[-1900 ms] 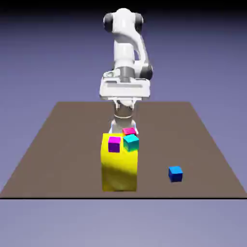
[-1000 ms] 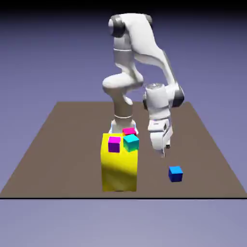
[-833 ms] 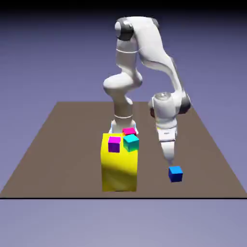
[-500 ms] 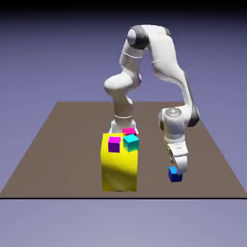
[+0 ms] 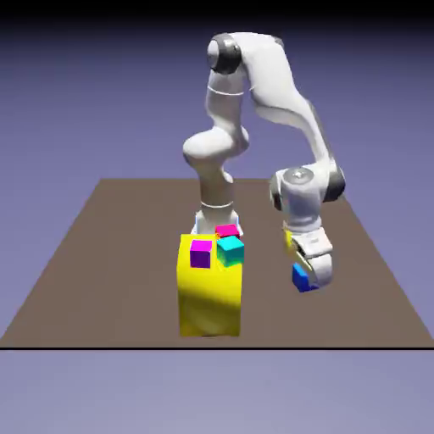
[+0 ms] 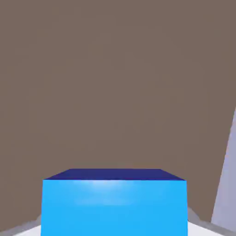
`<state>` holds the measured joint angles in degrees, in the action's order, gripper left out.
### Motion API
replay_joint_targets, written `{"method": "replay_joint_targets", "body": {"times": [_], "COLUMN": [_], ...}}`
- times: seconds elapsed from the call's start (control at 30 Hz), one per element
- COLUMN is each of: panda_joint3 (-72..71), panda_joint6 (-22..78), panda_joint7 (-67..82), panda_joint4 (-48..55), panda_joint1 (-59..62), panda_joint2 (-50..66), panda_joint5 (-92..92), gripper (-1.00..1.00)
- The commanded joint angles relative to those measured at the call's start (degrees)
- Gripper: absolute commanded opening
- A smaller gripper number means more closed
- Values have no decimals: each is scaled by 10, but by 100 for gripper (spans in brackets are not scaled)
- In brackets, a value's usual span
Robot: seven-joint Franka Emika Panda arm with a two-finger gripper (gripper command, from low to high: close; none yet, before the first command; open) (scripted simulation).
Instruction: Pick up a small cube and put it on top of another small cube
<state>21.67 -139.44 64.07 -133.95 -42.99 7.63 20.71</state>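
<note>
One small cube (image 5: 301, 277) between fingers (image 5: 315, 269), above table (image 5: 110, 254).

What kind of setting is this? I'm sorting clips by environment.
Likely a rendered simulation, not a real room: a bare brown table, a plain blue-violet backdrop, flat-coloured blocks like the big yellow block and small blue cube.

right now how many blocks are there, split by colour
blue cube, held in the hand: 1
magenta cube: 1
teal cube: 1
pink-red cube: 1
big yellow block: 1
total: 5
</note>
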Motion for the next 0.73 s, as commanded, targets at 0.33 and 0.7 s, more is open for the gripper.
{"method": "replay_joint_targets", "body": {"times": [0.33,0.7], "panda_joint3": [50,58], "panda_joint6": [274,234], "panda_joint7": [271,320], "panda_joint4": [107,65], "panda_joint1": [116,131], "panda_joint2": [-141,-137], "panda_joint5": [-171,-182], "gripper": [-100,100]}}
